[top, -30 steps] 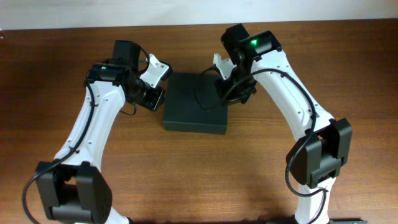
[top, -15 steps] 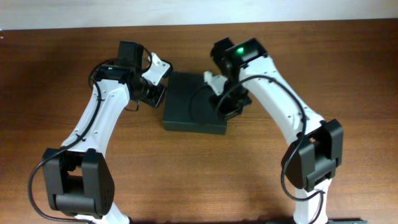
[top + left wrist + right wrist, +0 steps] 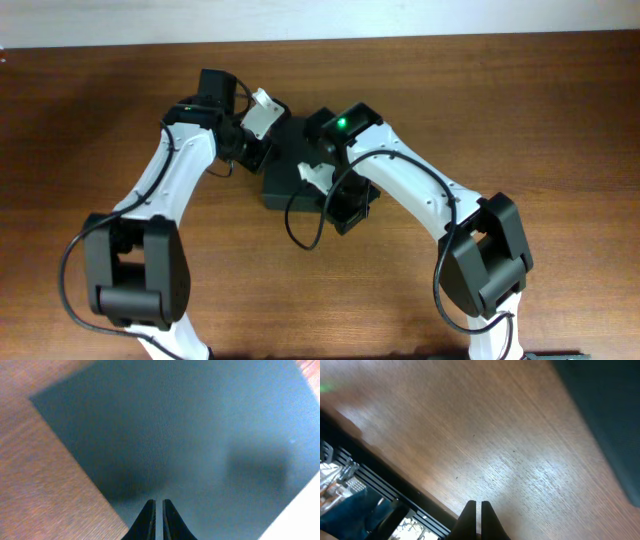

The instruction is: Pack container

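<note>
The container (image 3: 283, 176) is a dark green-black box with its flat lid closed, at the middle of the table. Both arms partly hide it in the overhead view. My left gripper (image 3: 264, 148) is shut and empty at the container's back left edge. In the left wrist view its fingertips (image 3: 158, 505) hover over the lid (image 3: 200, 435), which fills most of that view. My right gripper (image 3: 345, 208) is shut and empty by the container's front right corner. In the right wrist view its fingertips (image 3: 478, 507) are above bare wood, with the container (image 3: 612, 415) at the upper right.
The wooden table (image 3: 520, 110) surrounds the container. The table's front edge (image 3: 395, 477) shows in the right wrist view, with a dark frame and clutter beyond it. No other objects lie on the table.
My right arm has swung left and toward the front across the container, from its back right to its front right corner. My left gripper has moved slightly right, over the container's left edge.
</note>
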`<state>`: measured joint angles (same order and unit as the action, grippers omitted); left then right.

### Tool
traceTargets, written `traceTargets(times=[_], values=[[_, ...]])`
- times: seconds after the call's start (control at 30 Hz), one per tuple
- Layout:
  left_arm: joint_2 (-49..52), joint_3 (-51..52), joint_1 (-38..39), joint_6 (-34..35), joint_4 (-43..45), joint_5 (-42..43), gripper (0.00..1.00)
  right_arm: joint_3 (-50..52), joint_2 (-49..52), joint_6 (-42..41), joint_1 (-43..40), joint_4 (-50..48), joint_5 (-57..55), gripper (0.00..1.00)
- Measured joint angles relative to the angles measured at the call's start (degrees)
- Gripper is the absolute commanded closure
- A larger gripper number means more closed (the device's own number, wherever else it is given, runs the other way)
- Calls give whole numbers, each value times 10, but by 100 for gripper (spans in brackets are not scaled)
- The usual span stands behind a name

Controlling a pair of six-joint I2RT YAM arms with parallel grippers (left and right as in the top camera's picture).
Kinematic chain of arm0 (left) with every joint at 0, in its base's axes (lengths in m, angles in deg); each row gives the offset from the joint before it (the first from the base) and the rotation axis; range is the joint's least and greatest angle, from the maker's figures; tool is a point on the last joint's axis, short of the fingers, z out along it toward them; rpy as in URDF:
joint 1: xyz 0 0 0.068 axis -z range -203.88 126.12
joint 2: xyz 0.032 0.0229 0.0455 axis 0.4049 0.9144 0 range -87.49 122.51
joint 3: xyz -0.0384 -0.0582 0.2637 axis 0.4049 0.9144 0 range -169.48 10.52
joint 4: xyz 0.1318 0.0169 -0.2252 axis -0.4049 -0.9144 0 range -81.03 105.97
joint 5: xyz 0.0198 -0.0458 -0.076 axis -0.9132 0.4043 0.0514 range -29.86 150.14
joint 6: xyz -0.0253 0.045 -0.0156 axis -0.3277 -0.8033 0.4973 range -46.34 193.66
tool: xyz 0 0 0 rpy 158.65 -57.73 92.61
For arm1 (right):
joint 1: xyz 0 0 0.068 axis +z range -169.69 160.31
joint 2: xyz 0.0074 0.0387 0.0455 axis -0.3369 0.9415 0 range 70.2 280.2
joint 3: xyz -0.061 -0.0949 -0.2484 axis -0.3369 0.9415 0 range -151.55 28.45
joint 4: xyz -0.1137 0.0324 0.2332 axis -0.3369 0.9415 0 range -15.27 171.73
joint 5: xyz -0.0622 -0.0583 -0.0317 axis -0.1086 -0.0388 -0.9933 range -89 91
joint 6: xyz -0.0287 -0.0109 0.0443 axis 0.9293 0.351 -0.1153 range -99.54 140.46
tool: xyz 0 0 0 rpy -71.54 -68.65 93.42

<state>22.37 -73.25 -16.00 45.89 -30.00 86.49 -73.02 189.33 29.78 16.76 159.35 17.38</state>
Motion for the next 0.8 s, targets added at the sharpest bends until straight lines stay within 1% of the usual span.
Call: traceTargets(times=[0.27,0.4,0.6,0.8], values=[[14,0,-2,-18,4,27,93,8,0,70,7,-3,35,96],[15,0,-2,-21,4,30,93,8,0,107,7,-22,43,96],[16,0,-2,-23,4,33,93,31,0,139,7,-101,17,96],[16,0,-2,-23,4,33,92,103,0,148,7,-160,-3,96]])
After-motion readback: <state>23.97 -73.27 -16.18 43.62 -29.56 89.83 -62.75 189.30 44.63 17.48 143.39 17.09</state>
